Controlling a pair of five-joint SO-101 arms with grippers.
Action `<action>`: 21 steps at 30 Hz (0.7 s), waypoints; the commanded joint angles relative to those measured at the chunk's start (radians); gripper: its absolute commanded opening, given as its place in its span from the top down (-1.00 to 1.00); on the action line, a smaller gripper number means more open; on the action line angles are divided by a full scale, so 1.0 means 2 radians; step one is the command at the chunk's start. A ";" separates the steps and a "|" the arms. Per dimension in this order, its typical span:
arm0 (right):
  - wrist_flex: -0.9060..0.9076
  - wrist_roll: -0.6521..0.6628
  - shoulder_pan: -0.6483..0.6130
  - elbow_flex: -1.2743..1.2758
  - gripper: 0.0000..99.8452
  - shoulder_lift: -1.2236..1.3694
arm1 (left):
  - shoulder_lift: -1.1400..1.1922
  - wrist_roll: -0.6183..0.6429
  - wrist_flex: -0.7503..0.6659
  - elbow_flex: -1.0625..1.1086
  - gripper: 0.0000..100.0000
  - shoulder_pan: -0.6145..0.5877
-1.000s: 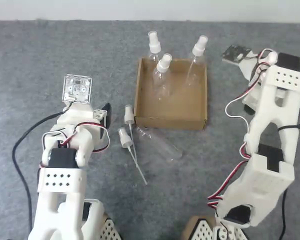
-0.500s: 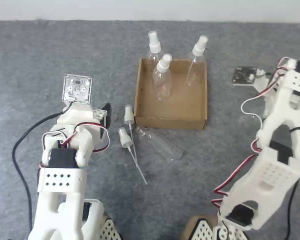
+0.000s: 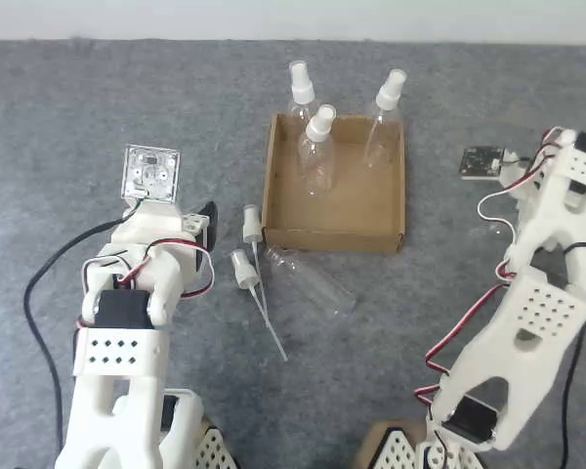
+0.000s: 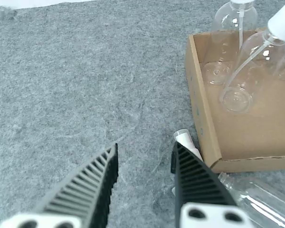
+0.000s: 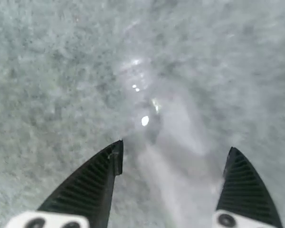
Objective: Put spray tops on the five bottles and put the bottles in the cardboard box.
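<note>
The cardboard box (image 3: 391, 233) sits mid-table with three capped clear bottles (image 3: 317, 151) standing in it; the left wrist view shows two of them (image 4: 256, 52). In front of the box lies an uncapped bottle (image 3: 313, 280), with two loose spray tops (image 3: 244, 266) beside it. My left gripper (image 4: 142, 180) is open and held above the mat, just left of a spray top (image 4: 186, 141). My right gripper (image 5: 175, 151) is open, pointing down over another clear bottle (image 5: 142, 109) that lies on the mat. The right arm (image 3: 552, 225) stands right of the box.
Grey felt covers the table. Long dip tubes (image 3: 269, 327) trail from the loose spray tops toward the front. The left arm (image 3: 137, 293) stands at the front left. A light wall edge runs along the back.
The right arm has shifted a little on the right side of the table. The left arm and all the bottles have kept still.
</note>
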 commanded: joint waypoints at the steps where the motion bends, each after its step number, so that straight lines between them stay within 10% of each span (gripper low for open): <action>1: -0.007 -0.048 -0.003 -0.042 0.60 0.002 | 0.002 0.003 -0.013 -0.003 0.67 0.001; 9: 0.036 -0.245 -0.003 -0.048 0.95 0.009 | 0.002 0.003 -0.012 -0.003 0.67 0.001; 21: 0.036 -0.654 0.000 -0.037 0.99 0.026 | 0.140 0.001 0.098 -0.103 0.67 0.001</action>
